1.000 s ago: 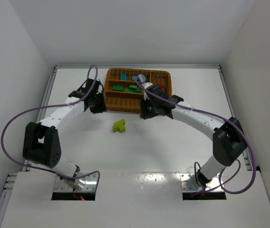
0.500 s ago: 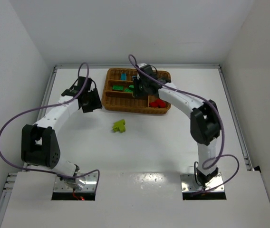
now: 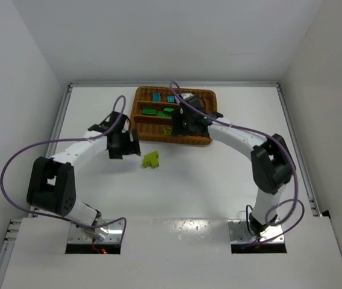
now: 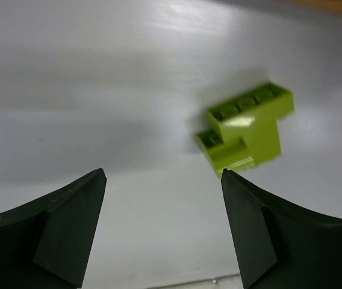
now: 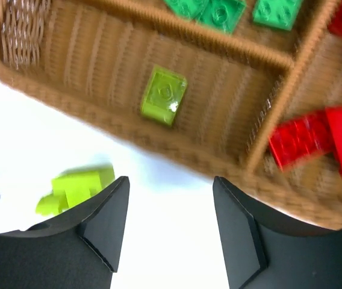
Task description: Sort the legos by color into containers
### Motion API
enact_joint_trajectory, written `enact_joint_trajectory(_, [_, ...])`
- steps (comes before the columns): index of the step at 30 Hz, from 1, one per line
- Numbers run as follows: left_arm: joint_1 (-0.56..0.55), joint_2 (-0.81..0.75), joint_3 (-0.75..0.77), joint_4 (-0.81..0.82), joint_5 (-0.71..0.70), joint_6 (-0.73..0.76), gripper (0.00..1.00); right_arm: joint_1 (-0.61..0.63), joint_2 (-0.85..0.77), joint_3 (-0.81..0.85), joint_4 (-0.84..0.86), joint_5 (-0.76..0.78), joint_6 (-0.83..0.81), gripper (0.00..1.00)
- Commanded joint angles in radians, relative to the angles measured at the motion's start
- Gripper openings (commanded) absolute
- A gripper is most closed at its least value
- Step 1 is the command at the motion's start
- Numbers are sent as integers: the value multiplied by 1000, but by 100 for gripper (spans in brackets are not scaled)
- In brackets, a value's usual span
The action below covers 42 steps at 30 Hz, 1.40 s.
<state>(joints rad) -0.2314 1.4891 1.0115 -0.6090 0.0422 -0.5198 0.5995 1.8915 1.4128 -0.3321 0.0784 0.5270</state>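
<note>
Left hand (image 3: 124, 146): low over the white bench (image 3: 99, 108), just left of the loose brick. Its two dark fingers (image 4: 62, 229) stand wide apart and there is nothing between them.
Lime brick (image 4: 246, 132): it lies alone on the bench, in front of the tray and apart from it. In the left wrist view it is ahead of the fingers, nearer to the right one, and not touched. It is a stepped piece with studs along the top. The right wrist view also shows it (image 5: 74, 189), blurred.
Wicker tray (image 3: 153, 138): brown and woven, at the far side of the bench, between the two arms.
Blue bricks (image 3: 158, 96): in the far long slot of the tray.
Green bricks (image 5: 219, 9): in the middle long slot, several flat pieces side by side.
Small lime brick (image 5: 164, 95): alone in the near long slot, lying flat, with one round stud on top.
Red bricks (image 5: 315, 141): in the crosswise slot at the right end, behind a wicker divider.
Right hand (image 5: 171, 205): it hangs over the near wall of the tray, partly above the near slot. The fingers are apart, less wide than those of the left one, and they hold nothing.
</note>
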Motion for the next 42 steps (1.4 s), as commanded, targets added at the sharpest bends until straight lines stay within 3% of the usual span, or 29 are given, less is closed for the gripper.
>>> enact_joint_trajectory(1, [-106,-49,-37,60,61,-67,84,26,-153,-133,79,-2,24,58])
enact_joint_trajectory(3, [-132,-39,-62,95,61,-126,84,26,-196,-211,88,-23,33,58])
enact_joint_trajectory(7, [-151,-56,-134,234,82,-290,83,77,-184,-221,49,-170,-16,67])
enact_joint_trajectory(16, [-171,49,-143,238,45,-290,75,132,-149,-253,76,-222,8,69])
enact_joint_trajectory(29, [-171,80,-134,238,33,-270,35,155,-26,-195,125,-282,116,70])
enact_joint_trajectory(30, [-171,80,-134,238,33,-261,26,155,-16,-195,125,-308,129,70])
enact_joint_trajectory(35, [-161,80,-134,238,42,-240,2,137,-6,-216,195,-367,231,70])
enact_joint_trajectory(42, [-152,24,-116,238,110,-197,0,118,-6,-268,303,-404,310,71])
